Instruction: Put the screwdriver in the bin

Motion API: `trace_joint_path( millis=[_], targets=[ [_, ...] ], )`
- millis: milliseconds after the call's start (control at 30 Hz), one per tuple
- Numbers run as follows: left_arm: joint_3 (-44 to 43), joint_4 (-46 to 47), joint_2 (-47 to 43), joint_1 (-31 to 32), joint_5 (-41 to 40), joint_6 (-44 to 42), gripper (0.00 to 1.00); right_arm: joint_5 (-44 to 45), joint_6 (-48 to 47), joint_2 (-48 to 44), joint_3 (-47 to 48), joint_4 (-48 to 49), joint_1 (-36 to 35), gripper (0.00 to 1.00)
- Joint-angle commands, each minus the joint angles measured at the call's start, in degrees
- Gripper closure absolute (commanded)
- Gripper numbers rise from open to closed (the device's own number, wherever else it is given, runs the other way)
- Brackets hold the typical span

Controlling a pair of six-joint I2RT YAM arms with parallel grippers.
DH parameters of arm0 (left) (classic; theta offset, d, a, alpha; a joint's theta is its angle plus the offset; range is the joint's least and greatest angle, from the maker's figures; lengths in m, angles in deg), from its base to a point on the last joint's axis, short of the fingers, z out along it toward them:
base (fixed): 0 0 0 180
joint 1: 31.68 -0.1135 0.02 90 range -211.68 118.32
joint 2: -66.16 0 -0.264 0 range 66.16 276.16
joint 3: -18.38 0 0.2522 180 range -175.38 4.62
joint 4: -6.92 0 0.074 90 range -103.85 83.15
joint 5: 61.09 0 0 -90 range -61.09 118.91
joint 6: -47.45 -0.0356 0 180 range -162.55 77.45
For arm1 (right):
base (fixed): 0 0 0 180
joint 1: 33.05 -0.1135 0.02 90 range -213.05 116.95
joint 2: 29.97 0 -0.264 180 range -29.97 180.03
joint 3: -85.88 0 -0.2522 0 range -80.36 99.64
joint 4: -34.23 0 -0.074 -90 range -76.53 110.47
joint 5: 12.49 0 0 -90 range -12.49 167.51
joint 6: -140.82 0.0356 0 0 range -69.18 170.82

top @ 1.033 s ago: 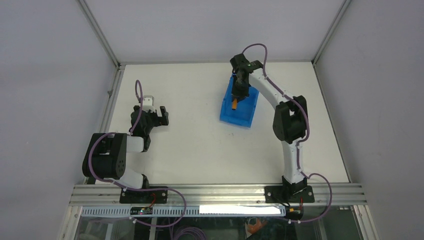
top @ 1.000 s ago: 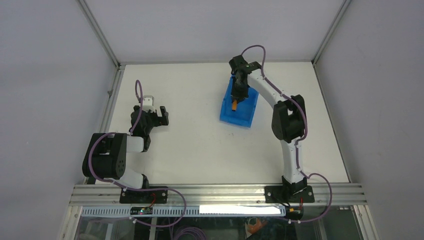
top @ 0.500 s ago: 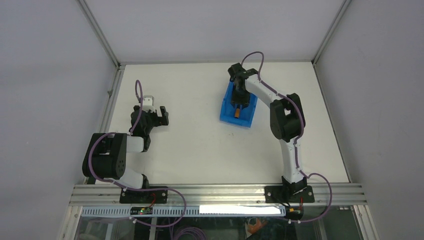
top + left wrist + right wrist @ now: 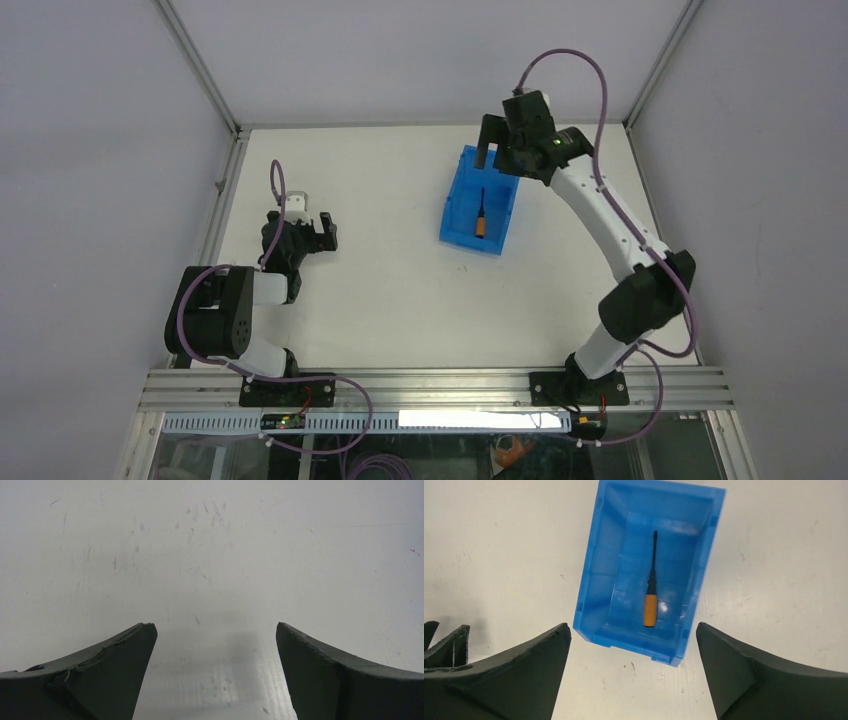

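**Screwdriver lies inside the blue bin, both grippers spread and empty**

The one screwdriver (image 4: 650, 600) lies flat on the floor of the bin (image 4: 596, 580), roughly along its length. Its orange handle points toward the lower sloped front edge and its thin black shaft toward the taller back wall. In the top view the screwdriver (image 4: 481, 214) sits near the middle of the single bright blue bin (image 4: 452, 212), touching nothing but the floor.

The right gripper (image 4: 497, 160) hangs above the far end of the bin, clear of it. In the right wrist view its two dark fingers (image 4: 524, 665) are spread wide and nothing is between them. The left gripper (image 4: 314, 226) is well apart, on the left side of the table. Its fingers (image 4: 110, 665) are also spread, with only bare tabletop under them.

The table (image 4: 380, 290) is a matt white board. The left wrist view shows it marked with fine scratches and scuffs. Plain grey walls close in the far side and both flanks, with metal struts in the corners. A ribbed aluminium rail (image 4: 430, 385) runs along the near edge and carries the bases of the two arms. Purple cables loop along each arm. No writing or brand mark can be read on the bin, the tool or the arms.
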Motion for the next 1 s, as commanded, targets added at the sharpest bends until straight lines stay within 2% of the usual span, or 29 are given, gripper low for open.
trace_joint_path(
  millis=[0,200,267,400,633,967],
  targets=[
    [-1.1,2.9,-0.4,-0.6,1.5,0.5,0.01,0.4,-5.9,-10.4,-9.0,6.1,4.0,0.01],
    [-1.1,2.9,-0.4,-0.6,1.5,0.5,0.01,-6.4,-8.7,-26.1,-30.2,21.2,13.0,0.01],
    [-1.1,2.8,-0.4,-0.6,1.6,0.5,0.01,-5.0,-9.9,-30.4,-39.3,26.8,13.6,0.01],
    [-1.1,2.9,-0.4,-0.6,1.5,0.5,0.01,-0.3,-10.8,-35.7,-50.5,33.9,13.6,0.01],
    [-1.1,2.9,-0.5,-0.6,1.5,0.5,0.01,4.9,-8.9,-37.8,-62.0,41.7,13.7,0.01],
    [-1.1,2.9,-0.4,-0.6,1.5,0.5,0.01,5.9,-9.4,-37.3,-65.5,47.3,13.6,0.01]
  ],
)
